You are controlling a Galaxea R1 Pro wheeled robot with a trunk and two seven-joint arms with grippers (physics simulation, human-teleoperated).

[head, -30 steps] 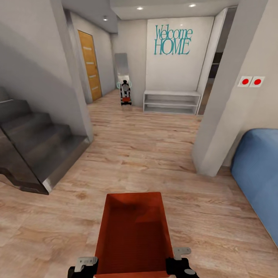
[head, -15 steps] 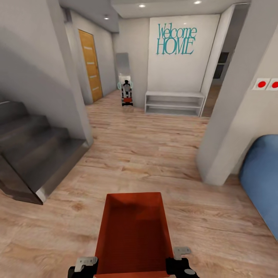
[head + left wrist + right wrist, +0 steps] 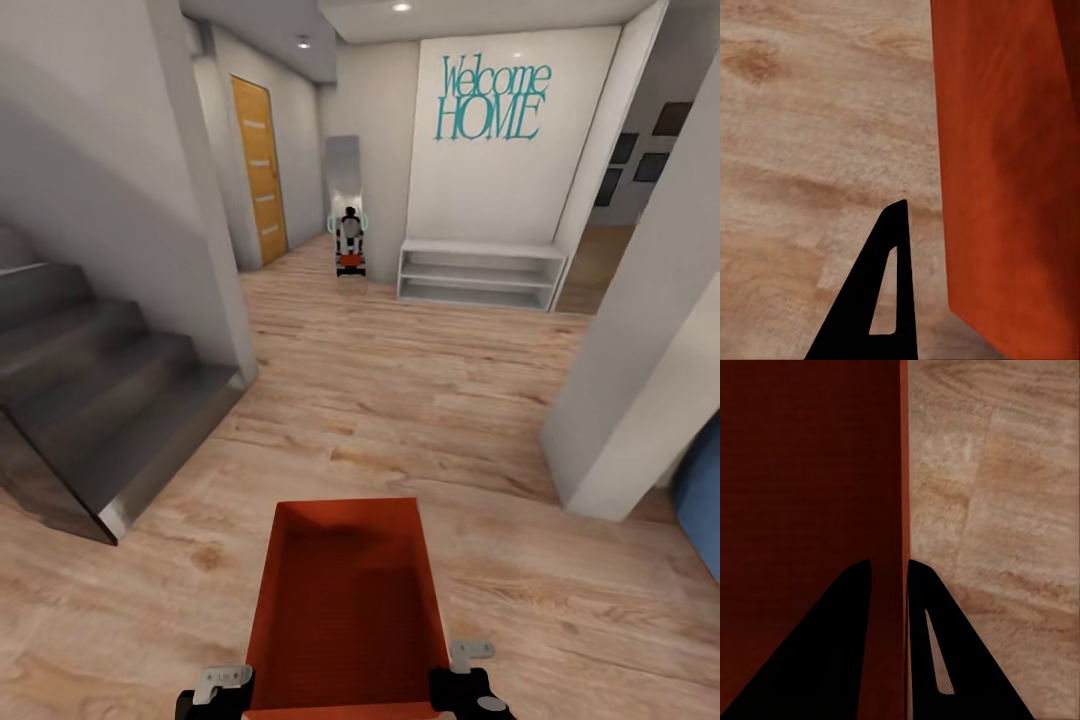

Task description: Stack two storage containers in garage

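Note:
One orange-red storage container (image 3: 348, 610) hangs in front of me above the light wood-plank floor (image 3: 400, 400), open top up and nothing inside. My left gripper (image 3: 225, 690) is at its near left corner and my right gripper (image 3: 462, 680) at its near right corner. In the right wrist view both black fingers (image 3: 840, 645) straddle the thin wall of the container (image 3: 810, 472), shut on it. In the left wrist view one black finger (image 3: 889, 285) lies outside the container's wall (image 3: 1012, 165); the other finger is hidden behind that wall.
Dark grey stairs (image 3: 90, 400) rise at the left. A pale wall corner (image 3: 640, 380) juts in at the right, with a blue sofa's edge (image 3: 702, 490) behind it. Ahead are a white low shelf (image 3: 480, 275), a standing mirror (image 3: 345, 175) and an orange door (image 3: 260, 170).
The whole view has shifted: the far wall and shelf slid right, the sofa mostly left the picture, so the camera moved. Container and grippers keep their place in the view.

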